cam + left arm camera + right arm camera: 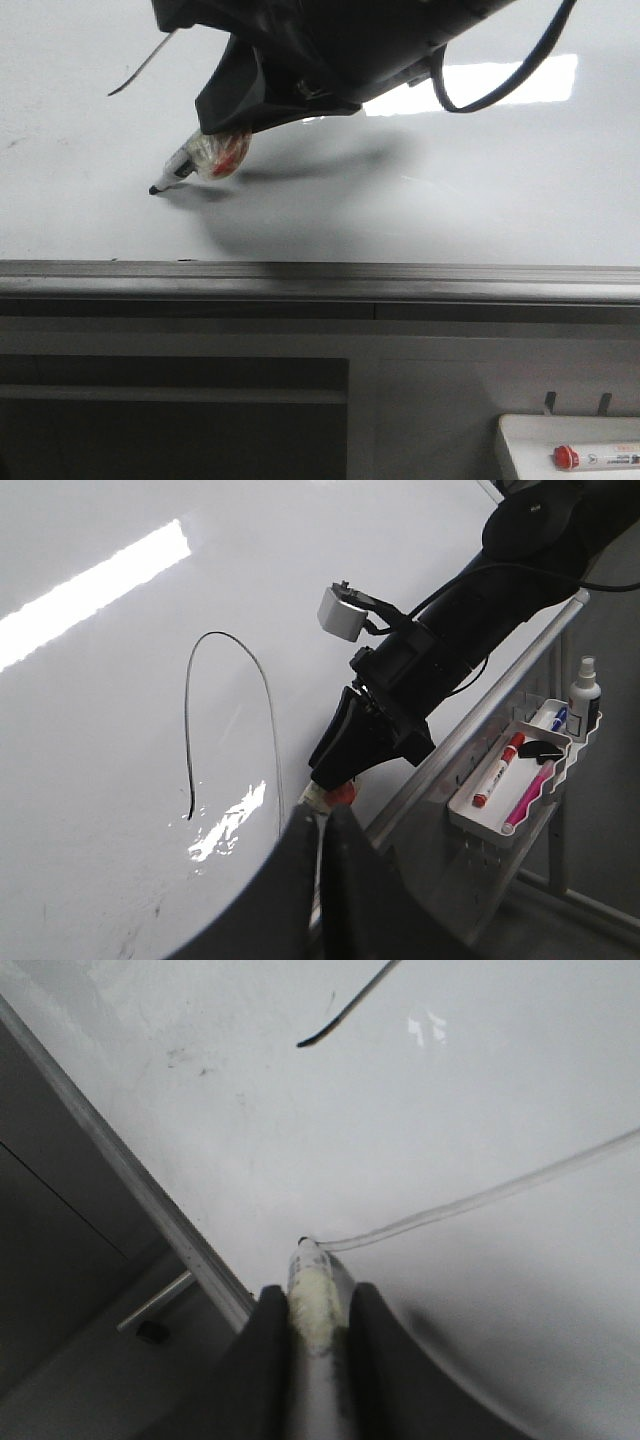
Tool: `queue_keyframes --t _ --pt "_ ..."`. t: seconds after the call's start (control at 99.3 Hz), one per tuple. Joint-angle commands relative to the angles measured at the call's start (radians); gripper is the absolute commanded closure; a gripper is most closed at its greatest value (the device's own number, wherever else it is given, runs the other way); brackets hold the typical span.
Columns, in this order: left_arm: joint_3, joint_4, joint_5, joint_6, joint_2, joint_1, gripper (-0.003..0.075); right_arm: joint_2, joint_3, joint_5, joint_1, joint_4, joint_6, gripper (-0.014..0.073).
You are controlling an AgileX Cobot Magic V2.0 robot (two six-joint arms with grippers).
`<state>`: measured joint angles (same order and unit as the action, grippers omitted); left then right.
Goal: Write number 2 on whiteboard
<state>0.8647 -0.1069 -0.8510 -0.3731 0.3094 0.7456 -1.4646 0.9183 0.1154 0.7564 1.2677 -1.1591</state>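
— Why is the right gripper (pixel 222 150) angled so low over the whiteboard (pixel 480 190)?

— It clamps the marker (pixel 185 165), tip pressed down at seven o'clock, to finish the number 2 (pixel 225 715); the left gripper (pixel 322 865) sits pinched together, seemingly empty.

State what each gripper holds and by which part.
The right gripper grips a marker by its taped barrel, tip on the whiteboard. The left gripper looks shut with nothing visibly held.
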Motion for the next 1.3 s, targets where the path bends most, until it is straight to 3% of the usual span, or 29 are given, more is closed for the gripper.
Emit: queue_keyframes --t 0.0,0.242,0.373,0.494,0.564,0.655,0.816,1.159,1.219,1.29 --pt "0.030 -0.019 0.071 0.010 0.014 0.038 0.0741 0.047 0.016 -0.228 -0.021 0.007 -0.007 0.0655" --pt "0.030 -0.029 0.071 0.010 0.014 0.038 0.0741 0.204 -0.120 -0.399 -0.028 0.044 -0.058 0.0655" --pt "0.030 -0.034 0.071 0.010 0.014 0.038 0.0741 0.303 -0.222 -0.499 -0.053 0.287 -0.250 0.0655" --pt "0.030 -0.041 0.071 0.010 0.014 0.038 0.0741 0.392 -0.266 -0.743 -0.053 0.578 -0.522 0.0655" --pt "0.030 -0.041 0.071 0.010 0.014 0.038 0.0741 0.438 -0.273 -0.843 -0.053 0.595 -0.576 0.0661" --pt "0.030 -0.041 0.071 0.010 0.014 0.038 0.0741 0.499 -0.273 -0.830 -0.053 0.595 -0.578 0.0672" --pt "0.019 -0.045 0.071 0.010 0.014 0.038 0.0741 0.578 -0.271 -0.705 -0.053 0.595 -0.578 0.0672" --pt "0.011 -0.115 0.146 0.010 0.014 0.038 0.0734 0.639 -0.095 0.113 -0.053 0.543 -0.578 0.0660" --pt "0.011 -0.117 0.179 0.010 0.018 0.040 0.0690 0.611 -0.049 0.202 -0.053 0.541 -0.576 0.0660" --pt "0.011 -0.133 0.205 -0.036 0.027 0.040 0.0561 0.568 -0.010 0.282 -0.053 0.538 -0.576 0.0660"
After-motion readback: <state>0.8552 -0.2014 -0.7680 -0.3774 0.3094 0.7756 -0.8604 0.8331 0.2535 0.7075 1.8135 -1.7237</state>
